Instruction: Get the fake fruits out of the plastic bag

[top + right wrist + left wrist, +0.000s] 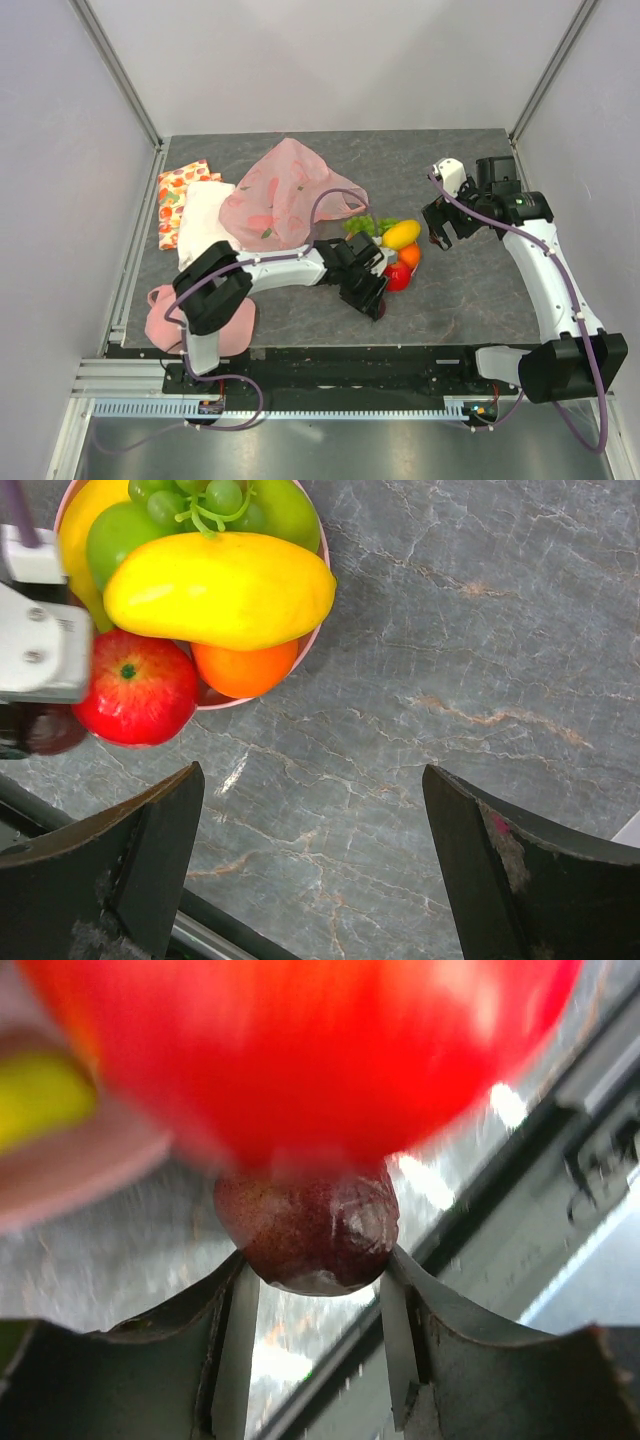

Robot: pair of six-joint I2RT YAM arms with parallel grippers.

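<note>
Two pincers show: your left pincer [315, 1282] grips the dark plum [310, 1225] between its fingertips, just beside the red apple [300, 1050] among the fake fruits [220, 590] on the pink plate [325, 552]. Your right pincer [310, 860] hangs wide open above the table [450, 290]. The plastic bag [285, 195] lies further back.

I count one bag [285, 195], one plate [324, 542] and three cloths: printed [178, 195], white [205, 215], pink [165, 320]. Fruit: one mango [220, 588], one orange [243, 668], one red apple [137, 687], two green apples [125, 535] [285, 510], one banana [85, 505], one plum [310, 1235], one grape bunch [200, 500].
</note>
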